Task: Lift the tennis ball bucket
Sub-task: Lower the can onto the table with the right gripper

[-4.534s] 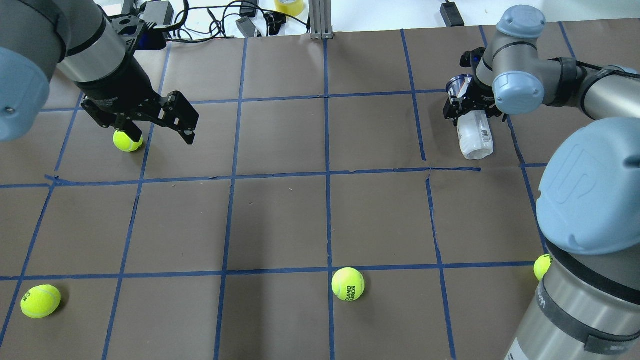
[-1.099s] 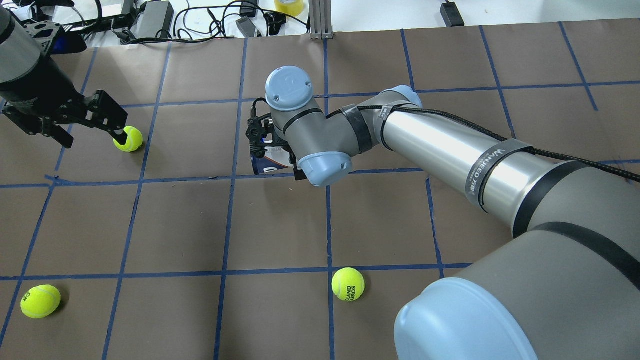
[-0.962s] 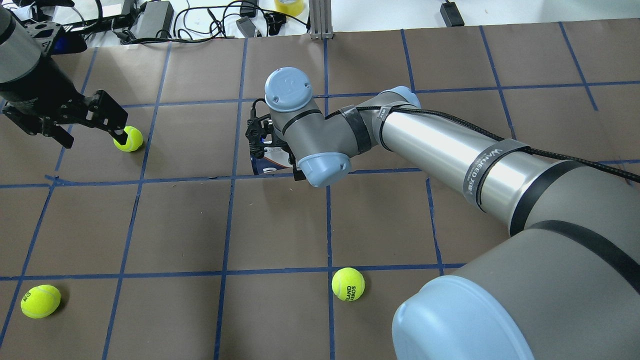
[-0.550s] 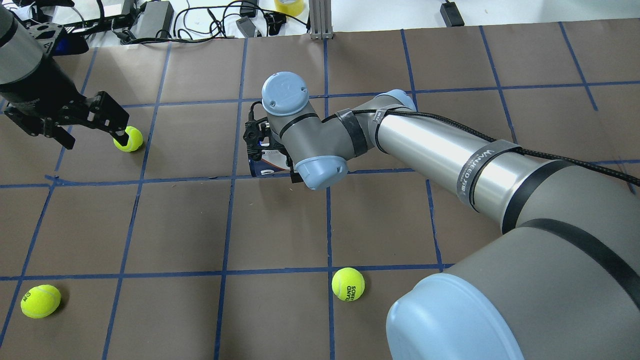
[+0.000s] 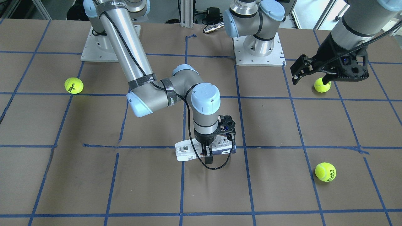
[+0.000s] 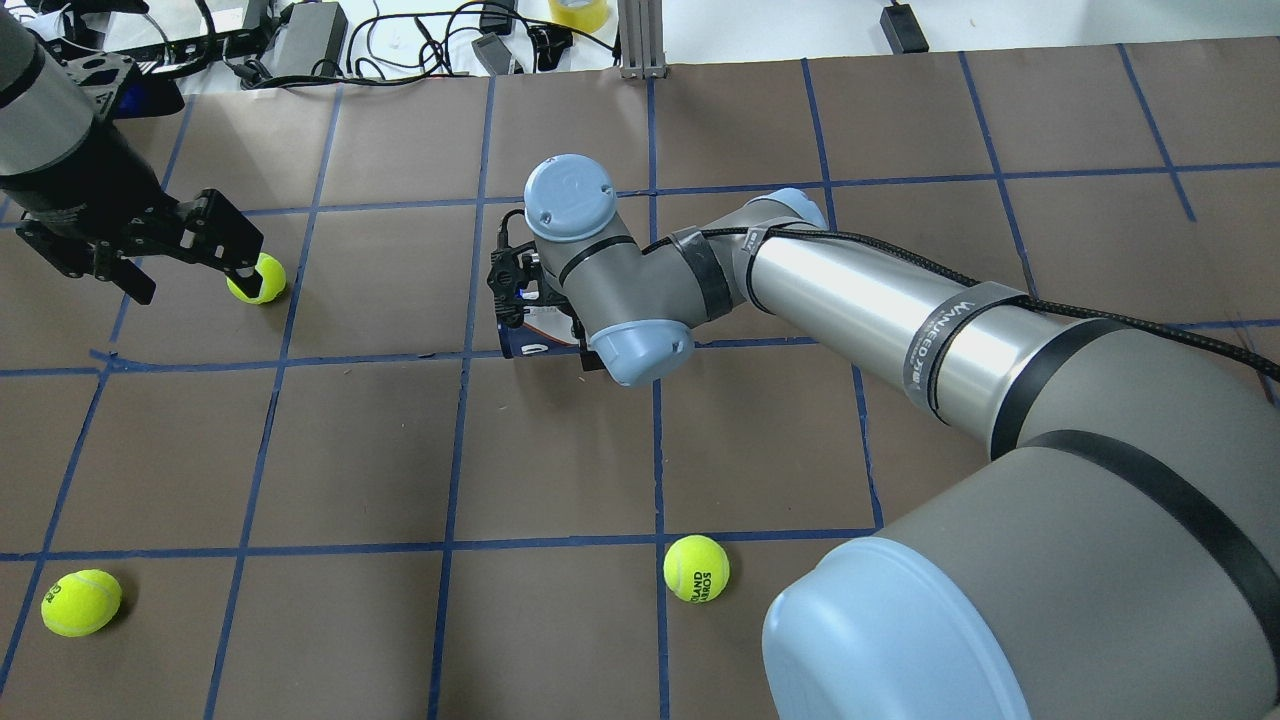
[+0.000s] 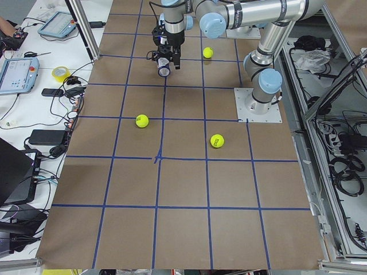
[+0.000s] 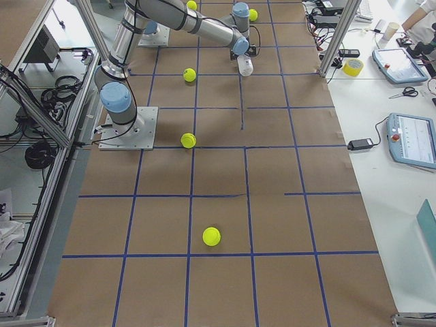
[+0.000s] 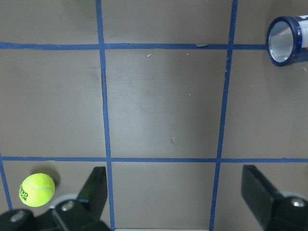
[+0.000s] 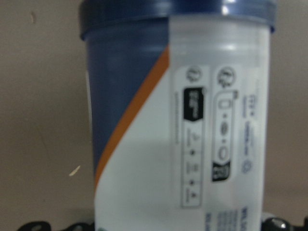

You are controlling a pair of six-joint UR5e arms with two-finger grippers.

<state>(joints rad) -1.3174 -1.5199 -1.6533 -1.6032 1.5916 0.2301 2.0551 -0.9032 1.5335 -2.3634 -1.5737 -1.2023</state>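
Looking at the middle of the table [image 5: 94, 175], we see the tennis ball bucket [image 5: 187, 152] held horizontal, its dark rim end toward the robot's left. The right gripper [image 5: 207, 151] pinches it around the body from above. We cannot tell if it touches the table. The left gripper [image 5: 311, 78] hangs with fingers spread wide, high above the table.

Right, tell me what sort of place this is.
Probably a robotics lab: two grey robot arms bolted to metal base plates on a brown paper-covered table gridded with blue tape, with grey touchscreen teach pendants on the white side bench.
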